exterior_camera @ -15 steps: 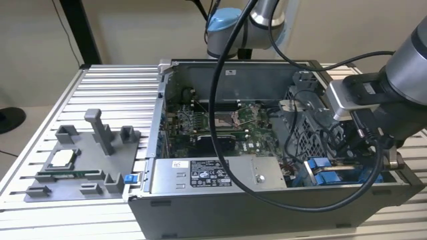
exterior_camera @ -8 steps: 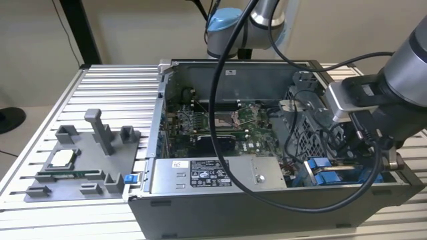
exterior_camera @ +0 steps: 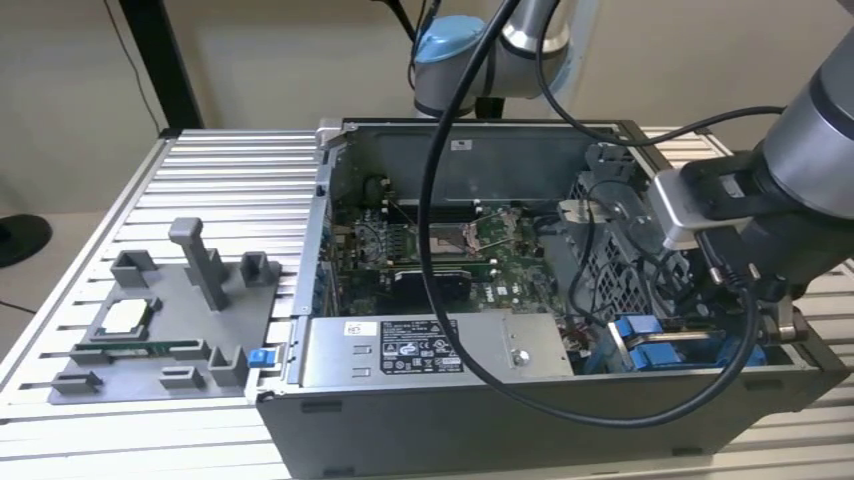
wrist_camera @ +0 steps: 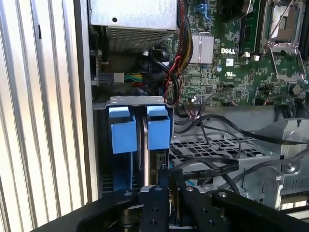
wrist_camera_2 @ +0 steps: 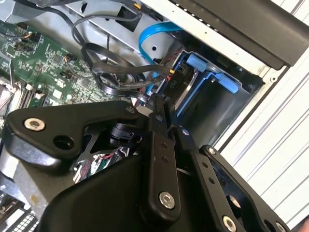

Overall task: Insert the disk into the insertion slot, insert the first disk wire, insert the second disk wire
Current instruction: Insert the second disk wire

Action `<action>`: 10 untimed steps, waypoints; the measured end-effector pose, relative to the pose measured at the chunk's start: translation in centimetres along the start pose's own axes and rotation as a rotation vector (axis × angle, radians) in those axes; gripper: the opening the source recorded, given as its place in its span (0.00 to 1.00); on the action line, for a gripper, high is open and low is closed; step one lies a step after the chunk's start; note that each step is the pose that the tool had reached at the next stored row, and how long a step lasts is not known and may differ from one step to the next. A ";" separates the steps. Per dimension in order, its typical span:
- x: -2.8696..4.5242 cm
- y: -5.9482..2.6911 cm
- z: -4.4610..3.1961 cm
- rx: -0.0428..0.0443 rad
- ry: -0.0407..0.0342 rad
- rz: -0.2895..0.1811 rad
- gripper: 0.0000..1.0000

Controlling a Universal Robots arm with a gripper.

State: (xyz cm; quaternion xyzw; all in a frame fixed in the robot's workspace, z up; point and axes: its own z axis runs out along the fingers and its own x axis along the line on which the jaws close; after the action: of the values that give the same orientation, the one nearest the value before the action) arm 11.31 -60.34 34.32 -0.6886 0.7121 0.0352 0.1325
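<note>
Right now, gripper: the gripper (wrist_camera_2: pixel 166 126) has its black fingers (wrist_camera_2: pixel 158 159) drawn close together, pinching what looks like a small dark connector at the tips; I judge it clamped on a disk wire plug, though the plug itself is mostly hidden.
Disk: the disk (wrist_camera: pixel 145 145) sits on edge inside the insertion slot (wrist_camera: pixel 118 101), between two blue carrier tabs (wrist_camera: pixel 122 133), at the computer case's (exterior_camera: pixel 534 425) corner nearest the arm.
Wires: black flat cables (wrist_camera_2: pixel 104 65) and a blue cable (wrist_camera_2: pixel 147 36) loop just beside the slot.
Handling: cable soft and springy, plug small, stiff, easily skewed; hold the plug body squarely, never the cord.
Disk feel: probably dense, rigid, shock-sensitive; the blue frame is the place to push.
Beyond: motherboard (wrist_camera: pixel 241 58), then the grey power-supply box (exterior_camera: pixel 427 350).
</note>
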 end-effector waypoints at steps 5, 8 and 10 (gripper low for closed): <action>0.03 0.02 0.12 0.0061 -0.0003 -0.001 0.00; 0.05 0.03 0.20 0.0087 -0.0002 -0.002 0.00; 0.06 0.03 0.25 0.0094 0.0001 -0.002 0.00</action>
State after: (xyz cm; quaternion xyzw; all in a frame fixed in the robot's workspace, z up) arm 11.31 -60.34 34.06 -0.6888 0.7115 0.0317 0.1357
